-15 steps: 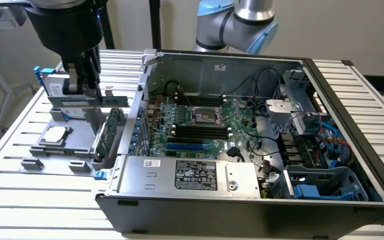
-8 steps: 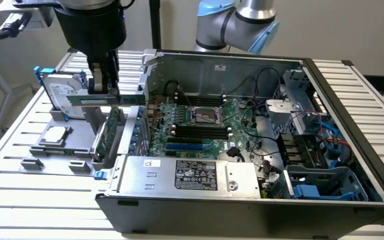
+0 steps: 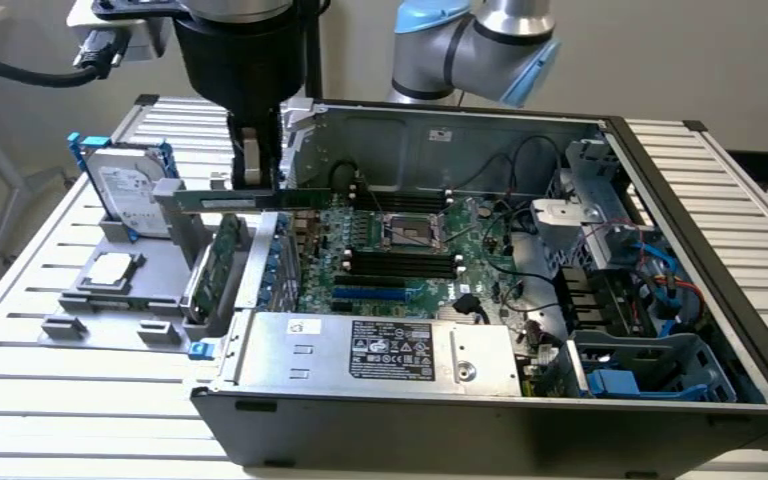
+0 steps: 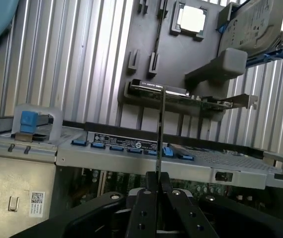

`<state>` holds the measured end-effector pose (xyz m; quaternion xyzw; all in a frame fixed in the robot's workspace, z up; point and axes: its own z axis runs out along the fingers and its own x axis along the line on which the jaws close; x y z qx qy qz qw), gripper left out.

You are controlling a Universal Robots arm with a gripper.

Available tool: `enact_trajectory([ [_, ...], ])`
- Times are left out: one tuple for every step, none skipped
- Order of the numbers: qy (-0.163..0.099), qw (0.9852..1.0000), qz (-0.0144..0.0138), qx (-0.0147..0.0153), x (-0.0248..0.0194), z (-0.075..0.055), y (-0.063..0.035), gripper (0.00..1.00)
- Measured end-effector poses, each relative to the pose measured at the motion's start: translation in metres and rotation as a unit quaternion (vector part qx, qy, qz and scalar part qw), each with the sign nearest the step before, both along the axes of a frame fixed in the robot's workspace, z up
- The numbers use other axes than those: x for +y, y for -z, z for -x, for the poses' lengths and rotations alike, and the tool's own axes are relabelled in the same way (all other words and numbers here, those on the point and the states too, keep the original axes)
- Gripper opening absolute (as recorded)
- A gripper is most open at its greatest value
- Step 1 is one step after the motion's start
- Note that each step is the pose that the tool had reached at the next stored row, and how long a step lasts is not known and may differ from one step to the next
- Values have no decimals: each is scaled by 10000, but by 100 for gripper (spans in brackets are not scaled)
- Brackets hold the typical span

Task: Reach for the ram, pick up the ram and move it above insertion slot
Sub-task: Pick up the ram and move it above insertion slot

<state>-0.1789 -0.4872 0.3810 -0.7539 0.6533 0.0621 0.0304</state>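
Table [image 3: 64, 400]: white slatted metal, ribs running the exterior view's left to right. Pale wall behind it. A black cable hangs at the exterior view's upper left.

Case [image 3: 491, 420]: open black computer chassis on the table, lid off, taking up most of the surface. Motherboard [image 3: 411, 250] lies flat on its floor, green, with a square silver processor socket [image 3: 411, 232] near the middle. Silver power supply [image 3: 384, 350] with a label at the near edge. Loose black wiring and a metal drive cage toward the exterior view's right.

Arm [image 3: 471, 40]: grey and light-blue joints above the far wall of the case. A black wrist housing drops down at the case's far corner on the exterior view's left.

Holder [image 3: 117, 290]: grey parts tray on the table to the exterior view's left of the case. Hard drive [image 3: 128, 190] stands upright in it, blue rails. A loose processor chip [image 3: 111, 265] lies flat in front of the drive. An expansion card [image 3: 231, 265] stands on edge between tray and case wall.

Gripper [image 4: 159, 186]: fingers pinched close together on the ram, holding it by its edge.

Ram [image 3: 244, 199]: lifted clear of the holder, above the case's wall on the exterior view's left. Long axis level, running the exterior view's left to right; flat face turned toward that camera. In the wrist view it is seen end-on as a thin line [image 4: 161, 129].

Slot [image 3: 391, 262]: black memory sockets in a parallel row on the motherboard, just nearer than the processor socket. Ram sits well apart from them, toward the exterior view's left and higher.
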Motion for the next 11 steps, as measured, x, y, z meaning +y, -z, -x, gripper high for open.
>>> enact_trajectory([
  [-5,10000,-2,0,0,-44,0,14],
  [-9,10000,-3,0,0,-86,0,14],
  [-14,10000,-4,0,0,-131,0,14],
  [-19,10000,-5,0,0,-174,0,14],
  [-25,10000,-6,0,0,-221,0,14],
  [-30,10000,-6,0,0,-264,0,14],
  [-35,10000,-7,0,0,-307,0,14],
  [-39,10000,-7,0,0,-350,0,14],
  [-45,10000,-7,0,0,-393,0,14],
  [-50,10000,-7,0,0,-435,0,14],
  [-55,10000,-7,0,0,-483,0,14],
])
